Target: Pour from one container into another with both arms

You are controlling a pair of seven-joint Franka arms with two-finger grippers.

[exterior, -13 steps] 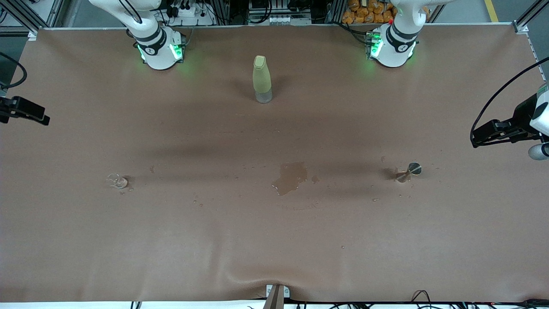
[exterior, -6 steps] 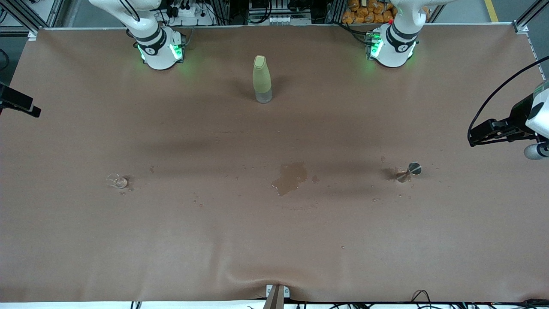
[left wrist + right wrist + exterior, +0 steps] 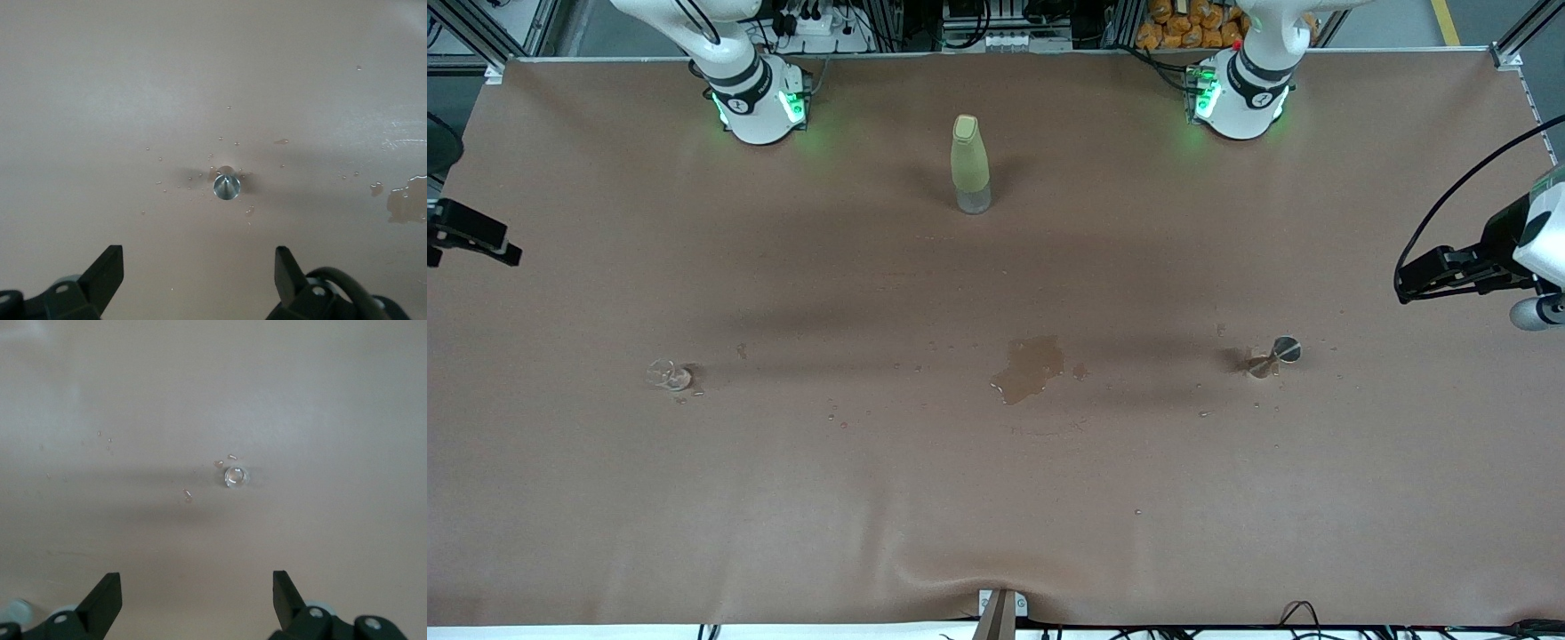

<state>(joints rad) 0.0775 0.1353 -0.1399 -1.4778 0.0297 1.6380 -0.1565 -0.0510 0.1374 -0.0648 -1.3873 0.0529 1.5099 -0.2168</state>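
Note:
The tiny clear glass cup (image 3: pixel 669 375) stands on the brown table toward the right arm's end; the right wrist view looks down on the glass cup (image 3: pixel 236 477). The small silver metal cup (image 3: pixel 1276 356) stands toward the left arm's end, and the silver cup (image 3: pixel 226 187) appears from above in the left wrist view. My left gripper (image 3: pixel 1414 280) hangs high over the left arm's end of the table, open and empty (image 3: pixel 198 257). My right gripper (image 3: pixel 503 249) hangs over the right arm's end, open and empty (image 3: pixel 197 581).
A tall yellow-green bottle (image 3: pixel 970 164) stands between the two arm bases. A puddle (image 3: pixel 1030 366) lies mid-table between the two cups, with scattered droplets around it and around each cup. The puddle's edge (image 3: pixel 407 203) shows in the left wrist view.
The right gripper drifted toward the table's end and came partly back. The left gripper crept slightly inward. Both cups and the bottle stayed put.

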